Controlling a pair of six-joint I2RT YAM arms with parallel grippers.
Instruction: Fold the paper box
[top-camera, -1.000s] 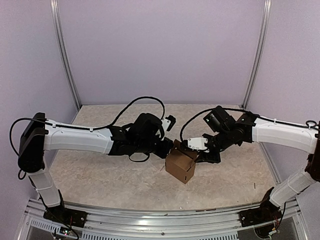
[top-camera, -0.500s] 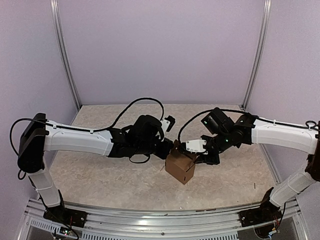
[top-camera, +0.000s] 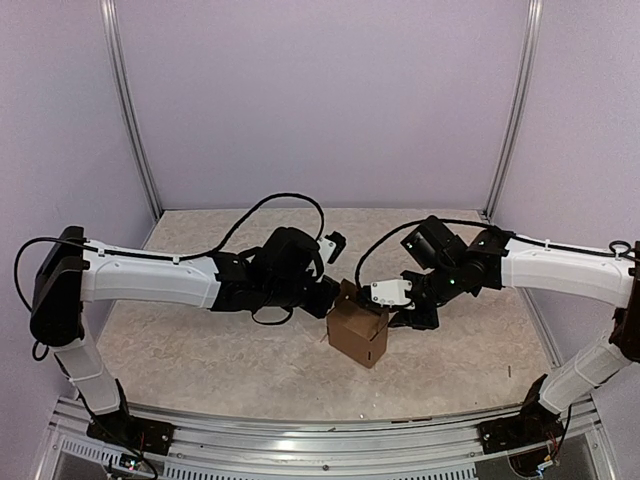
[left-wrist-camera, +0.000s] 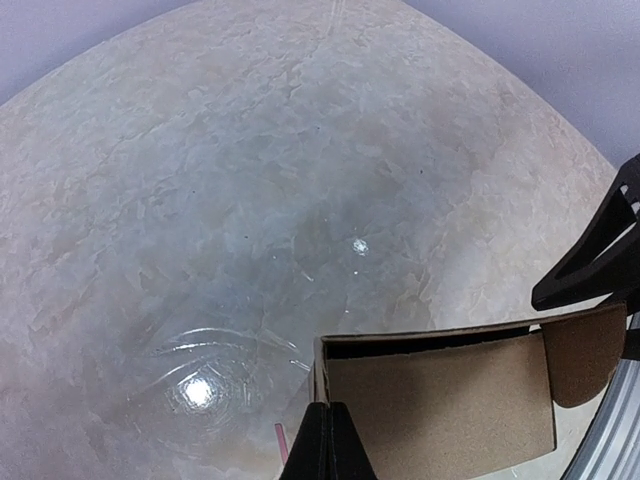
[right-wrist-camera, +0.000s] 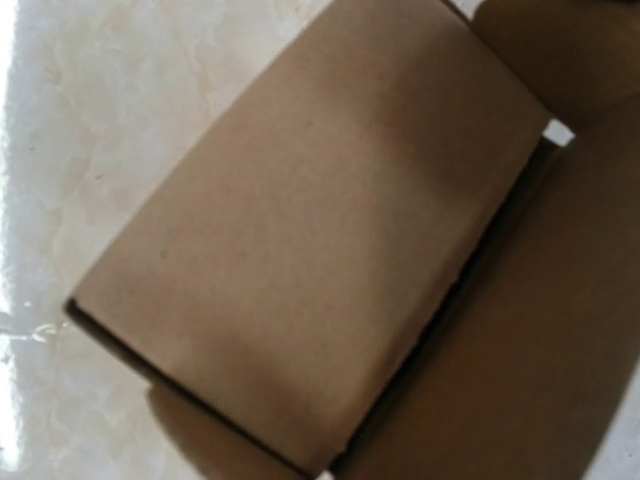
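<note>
The paper box (top-camera: 358, 335) is a small brown cardboard box standing on the table between the two arms, its top open. The left wrist view shows its inner wall (left-wrist-camera: 440, 400) and a rounded tab (left-wrist-camera: 585, 352) at the right. My left gripper (top-camera: 333, 300) is at the box's upper left corner. Its fingers (left-wrist-camera: 328, 445) are pressed together, with their tips against the box's corner edge. My right gripper (top-camera: 402, 312) is at the box's upper right side. Cardboard (right-wrist-camera: 300, 240) fills the right wrist view and hides the fingers.
The marbled table (top-camera: 200, 350) is bounded by purple walls and metal posts (top-camera: 130, 110). A metal rail (top-camera: 320, 440) runs along the front edge. A thin pink sliver (left-wrist-camera: 282, 440) lies on the table beside the left fingers.
Both grippers and the box have shifted slightly to the left. The box sits about as upright as a second ago.
</note>
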